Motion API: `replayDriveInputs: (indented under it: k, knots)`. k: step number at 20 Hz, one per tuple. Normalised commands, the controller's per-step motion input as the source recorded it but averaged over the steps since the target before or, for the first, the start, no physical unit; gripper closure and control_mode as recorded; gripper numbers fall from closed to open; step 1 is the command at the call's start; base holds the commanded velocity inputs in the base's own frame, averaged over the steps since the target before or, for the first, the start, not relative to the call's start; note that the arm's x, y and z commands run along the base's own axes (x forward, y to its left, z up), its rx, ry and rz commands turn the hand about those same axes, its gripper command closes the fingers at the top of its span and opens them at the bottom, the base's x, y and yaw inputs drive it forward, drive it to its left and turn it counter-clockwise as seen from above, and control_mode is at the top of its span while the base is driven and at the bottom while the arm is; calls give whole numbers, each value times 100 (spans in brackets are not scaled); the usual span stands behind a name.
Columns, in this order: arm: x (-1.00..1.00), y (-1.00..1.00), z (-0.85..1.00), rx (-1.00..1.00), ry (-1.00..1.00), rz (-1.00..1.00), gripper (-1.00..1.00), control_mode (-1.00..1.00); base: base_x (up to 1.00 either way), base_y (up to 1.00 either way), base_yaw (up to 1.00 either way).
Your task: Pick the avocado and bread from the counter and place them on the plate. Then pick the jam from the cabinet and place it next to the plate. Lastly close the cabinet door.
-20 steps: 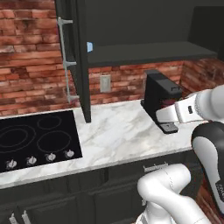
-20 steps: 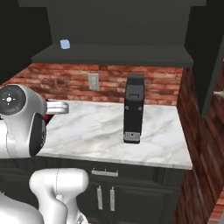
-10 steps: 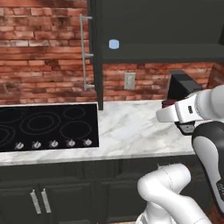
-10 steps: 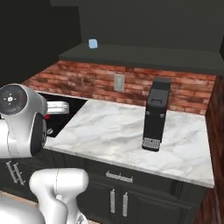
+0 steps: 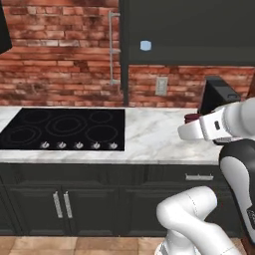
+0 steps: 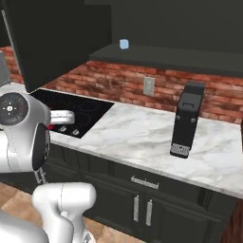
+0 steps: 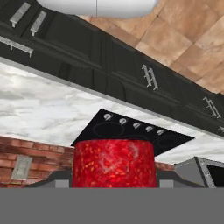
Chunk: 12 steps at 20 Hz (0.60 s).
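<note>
One dark red jam (image 7: 113, 162) jar sits clamped between the fingers of the gripper (image 5: 191, 121), carried above the marble counter (image 5: 154, 142) to the right of the black cooktop (image 5: 64, 128). Cabinet door (image 6: 57, 35) stands swung open, its silver handle (image 5: 112, 47) seen edge-on. Black coffee machine (image 6: 186, 118) stands on the counter near the brick wall (image 5: 60, 74)

My jam (image 7: 113, 162) speckled red with yellow flecks, counter (image 5: 154, 139) white-grey veined marble, black cooktop (image 5: 64, 129), red brick wall (image 5: 60, 74), charcoal cabinet door (image 6: 57, 38).
</note>
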Motion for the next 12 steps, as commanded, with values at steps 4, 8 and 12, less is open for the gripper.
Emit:
replayDriveInputs:
  k: [4,8,12]
  knots:
    - [0,0,0,0,0,0,100,100,-5,43,30]
    - [0,0,0,0,0,0,100,100,0,45,34]
    - [0,0,0,0,0,0,100,100,-8,46,33]
